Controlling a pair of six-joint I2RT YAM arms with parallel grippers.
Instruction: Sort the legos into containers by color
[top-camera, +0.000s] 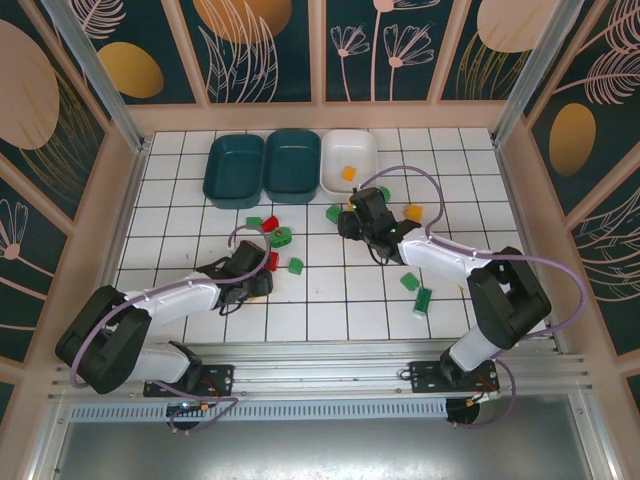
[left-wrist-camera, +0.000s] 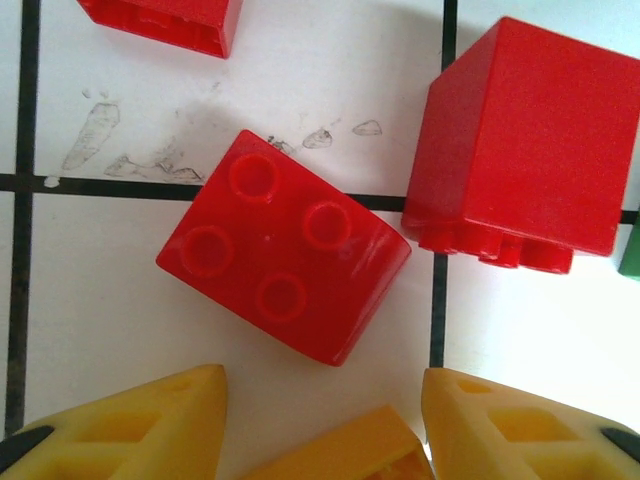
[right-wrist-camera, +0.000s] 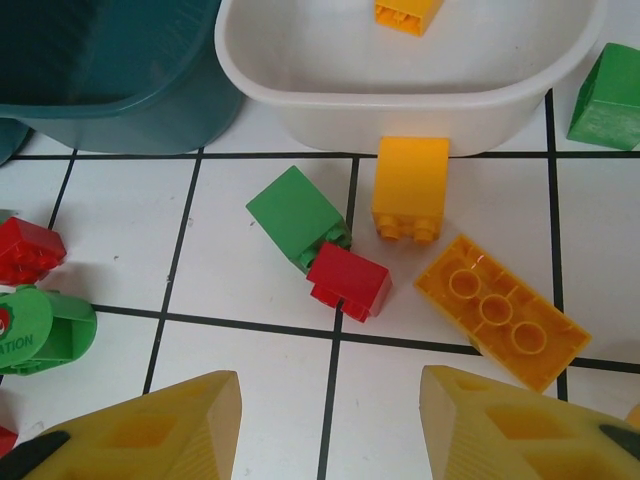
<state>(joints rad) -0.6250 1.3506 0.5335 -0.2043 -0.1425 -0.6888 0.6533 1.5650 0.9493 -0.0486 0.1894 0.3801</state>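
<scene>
1. At mid-table, sorting barely begun, by the look of it: 1 orange brick (top-camera: 348, 173) inside the white tub (top-camera: 368, 150), the other bricks loose on the tiles.
2. Left gripper (left-wrist-camera: 322, 390) low over the floor, fingers apart, an orange piece (left-wrist-camera: 335, 450) between them at the bottom edge; cannot tell whether pinched. Just ahead, a studs-up red brick (left-wrist-camera: 283, 260), skewed to the fingers, with a tipped red block (left-wrist-camera: 520, 190) near its right.
3. Right gripper (right-wrist-camera: 328, 400) spread, holding nothing, facing the tub's near wall; tipped orange block (right-wrist-camera: 410, 190) at the foot of that wall, flat orange plate (right-wrist-camera: 500, 310) just beside.
4. Next, probably: square up, pinch 1 brick, lift clear of a rim.
5. Tight spot: green cube (right-wrist-camera: 298, 215) touching a small red cube (right-wrist-camera: 348, 280); open tile nearer the right gripper.
</scene>
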